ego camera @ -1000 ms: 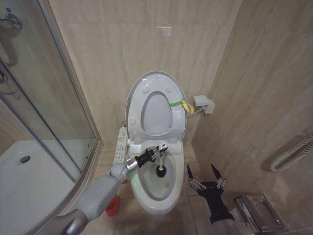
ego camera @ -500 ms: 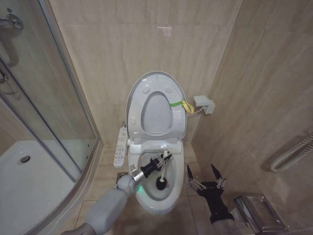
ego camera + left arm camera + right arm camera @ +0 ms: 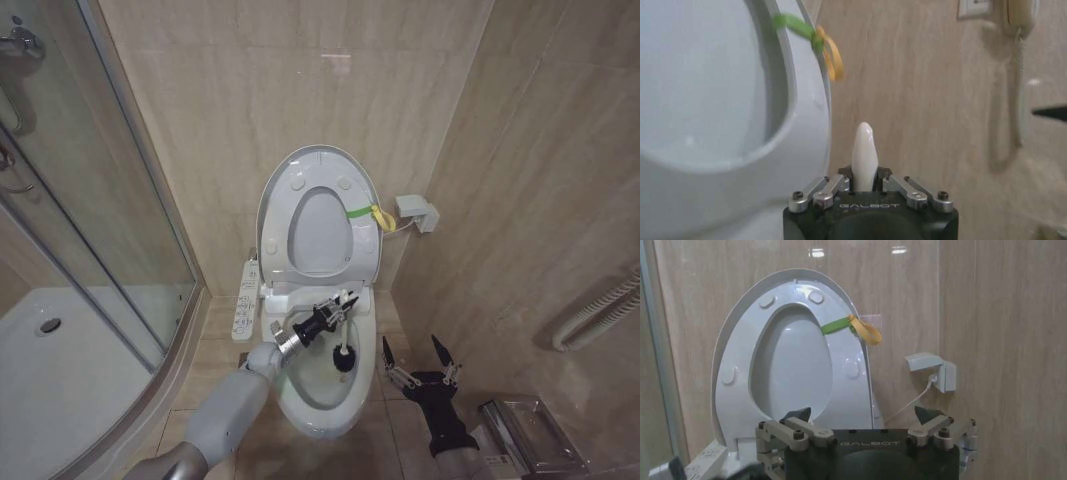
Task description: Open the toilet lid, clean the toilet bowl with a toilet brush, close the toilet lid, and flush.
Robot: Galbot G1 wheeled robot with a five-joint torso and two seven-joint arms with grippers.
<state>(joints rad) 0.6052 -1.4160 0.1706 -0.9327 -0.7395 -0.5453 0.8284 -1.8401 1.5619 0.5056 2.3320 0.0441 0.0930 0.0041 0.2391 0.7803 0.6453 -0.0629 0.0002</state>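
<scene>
The toilet lid (image 3: 275, 205) stands raised against the wall with the seat ring, a yellow-green strap (image 3: 366, 213) at its edge. Below it the toilet bowl (image 3: 300, 400) lies uncovered. My left gripper (image 3: 343, 302) hangs over the bowl's back, shut on the toilet brush's white handle (image 3: 865, 150). The black bristle head (image 3: 343, 358) sits inside the bowl toward its right rear. In the left wrist view my left gripper (image 3: 865, 181) clamps the handle beside the lid (image 3: 807, 150). My right gripper (image 3: 411, 348) waits open, low beside the bowl's right side, facing the lid (image 3: 740, 340).
A glass shower enclosure (image 3: 100, 250) closes off the left. A control panel (image 3: 246, 300) hangs at the toilet's left side. A white wall box (image 3: 415, 212) sits right of the lid, a chrome bin (image 3: 525, 430) and a white hose (image 3: 600, 310) at the right.
The left arm swept the brush head toward the bowl's front, then back to its right rear. The right arm has stayed where it was.
</scene>
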